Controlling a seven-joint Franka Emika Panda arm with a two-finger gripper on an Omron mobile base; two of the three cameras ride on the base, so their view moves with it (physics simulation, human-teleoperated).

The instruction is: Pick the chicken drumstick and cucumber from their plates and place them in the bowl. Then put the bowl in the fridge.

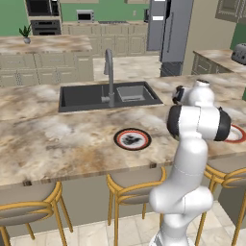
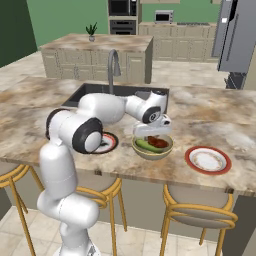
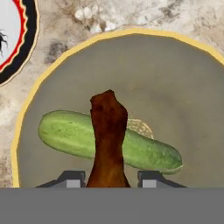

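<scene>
Hand view: I see my pincer [image 3: 108, 178] pinching the chicken drumstick [image 3: 107, 135] | drumstick lies across the cucumber [image 3: 70, 133] inside the bowl [image 3: 183, 87] | bowl on worktop [image 2: 220, 125] between two plates [image 2: 207, 160].

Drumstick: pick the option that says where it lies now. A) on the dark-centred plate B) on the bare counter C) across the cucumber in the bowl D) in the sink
C: in the hand view the drumstick lies across the cucumber inside the bowl.
</scene>
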